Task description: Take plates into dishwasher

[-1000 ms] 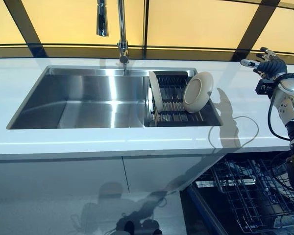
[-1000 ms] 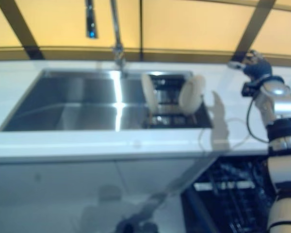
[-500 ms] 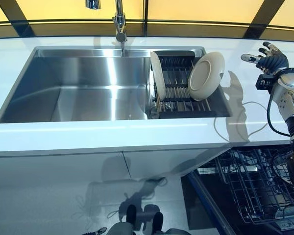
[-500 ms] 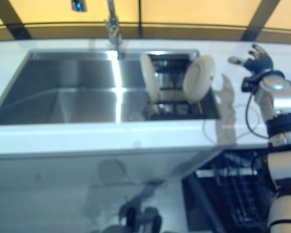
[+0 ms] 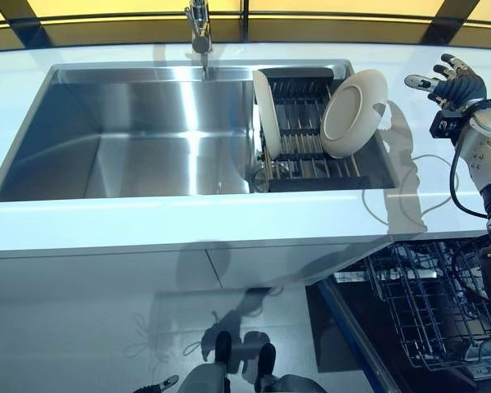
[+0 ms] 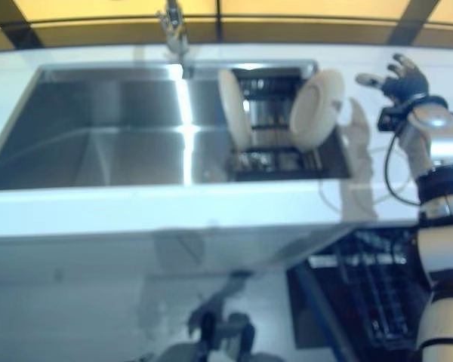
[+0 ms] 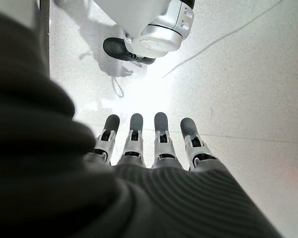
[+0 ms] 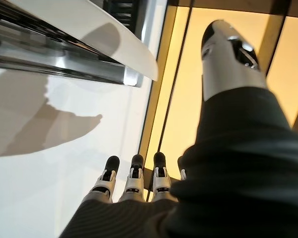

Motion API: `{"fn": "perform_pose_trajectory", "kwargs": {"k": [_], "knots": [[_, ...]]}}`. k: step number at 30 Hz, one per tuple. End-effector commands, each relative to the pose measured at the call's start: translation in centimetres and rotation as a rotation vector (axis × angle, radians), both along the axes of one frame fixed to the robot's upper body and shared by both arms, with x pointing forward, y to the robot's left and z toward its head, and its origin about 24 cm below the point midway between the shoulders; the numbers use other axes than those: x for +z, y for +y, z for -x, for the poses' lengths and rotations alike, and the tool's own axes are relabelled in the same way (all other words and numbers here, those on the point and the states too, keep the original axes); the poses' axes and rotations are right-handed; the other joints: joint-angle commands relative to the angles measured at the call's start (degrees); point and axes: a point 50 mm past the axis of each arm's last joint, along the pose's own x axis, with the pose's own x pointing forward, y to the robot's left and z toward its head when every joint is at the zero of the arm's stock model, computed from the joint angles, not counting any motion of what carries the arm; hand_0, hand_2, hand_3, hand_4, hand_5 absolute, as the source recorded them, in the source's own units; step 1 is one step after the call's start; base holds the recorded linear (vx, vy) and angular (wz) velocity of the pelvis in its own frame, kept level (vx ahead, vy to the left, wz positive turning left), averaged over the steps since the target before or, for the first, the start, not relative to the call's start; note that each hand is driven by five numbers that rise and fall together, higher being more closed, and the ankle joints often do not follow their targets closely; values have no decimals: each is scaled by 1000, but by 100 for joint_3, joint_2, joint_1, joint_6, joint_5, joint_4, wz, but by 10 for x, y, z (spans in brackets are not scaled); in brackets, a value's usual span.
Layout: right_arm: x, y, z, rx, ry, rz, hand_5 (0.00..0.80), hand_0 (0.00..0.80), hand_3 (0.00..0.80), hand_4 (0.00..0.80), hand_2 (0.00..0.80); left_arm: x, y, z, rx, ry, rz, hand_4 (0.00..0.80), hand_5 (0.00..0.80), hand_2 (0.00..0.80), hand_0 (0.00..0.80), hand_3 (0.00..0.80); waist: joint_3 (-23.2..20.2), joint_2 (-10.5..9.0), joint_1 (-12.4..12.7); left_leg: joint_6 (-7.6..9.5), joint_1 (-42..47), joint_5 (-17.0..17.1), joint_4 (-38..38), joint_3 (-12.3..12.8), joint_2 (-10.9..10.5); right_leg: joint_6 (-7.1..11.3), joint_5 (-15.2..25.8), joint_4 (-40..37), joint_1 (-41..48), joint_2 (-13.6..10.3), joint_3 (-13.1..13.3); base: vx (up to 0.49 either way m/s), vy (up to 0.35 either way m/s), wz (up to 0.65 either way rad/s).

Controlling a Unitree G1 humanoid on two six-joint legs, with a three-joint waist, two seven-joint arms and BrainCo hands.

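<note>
Down at the near right, the dishwasher rack (image 5: pixel 430 315) stands pulled out below the white counter (image 5: pixel 188 225). Left hand (image 7: pixel 154 144) hangs over the floor, fingers straight, empty. Up in the sink (image 5: pixel 139 139), two plates (image 5: pixel 353 112) stand in the drying rack (image 5: pixel 307 155). Beyond, the right hand (image 5: pixel 450 82) hovers over the counter, fingers spread, holding nothing.
</note>
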Motion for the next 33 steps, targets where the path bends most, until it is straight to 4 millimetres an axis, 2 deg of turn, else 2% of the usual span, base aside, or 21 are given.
{"fn": "perform_pose_trajectory", "kwargs": {"k": [1,14,24,33], "knots": [[42,16,2,50,-124,42,0,0,0,0,0,2,6,-1,-9,11,-12,0,0,0,0,0,-161,-197,194,-405,-168,102,-46,-143,272,797,608,-16,-323,-749,122,0,0,0],[26,35,-7,121,-81,43,0,0,0,0,0,2,3,-4,-1,-17,4,0,0,0,0,0,-116,-180,218,-408,-177,97,-46,-138,266,802,621,-16,-342,-773,121,0,0,0],[24,46,-10,158,-81,30,0,0,0,0,0,1,0,-7,-6,-30,6,0,0,0,0,0,-118,-141,214,-401,-169,92,-46,-129,245,806,631,-16,-346,-809,114,0,0,0],[18,49,-11,162,-66,27,0,0,0,0,0,1,-1,-8,5,-41,6,0,0,0,0,0,-50,-120,218,-393,-175,94,-46,-120,239,809,648,-16,-360,-820,123,0,0,0]]}}
